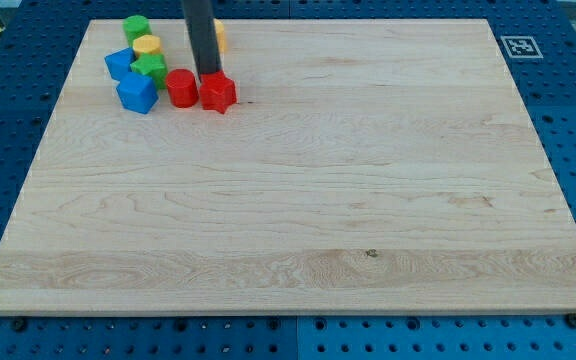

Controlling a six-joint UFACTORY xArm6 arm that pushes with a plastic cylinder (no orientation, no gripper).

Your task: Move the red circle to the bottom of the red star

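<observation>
Near the board's (298, 200) top-left corner you had the red circle (181, 88), a short glossy round block with no clear long axis, touching the red star (218, 93) on its left. My tip (209, 77) sat right behind the star. Yellow, green and blue blocks clustered beside them. The top-right corner held a black-and-white square marker (519, 46); no readable writing.

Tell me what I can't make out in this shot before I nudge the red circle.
- My tip: its very end sits right behind the red star; contact cannot be told.
- Yellow block at the view's top: mostly hidden by the rod, shape unclear.
- Green block behind the red circle: partly covered by neighbours, lower part hidden.
- Rod's upper part: cut off by the top edge.
</observation>
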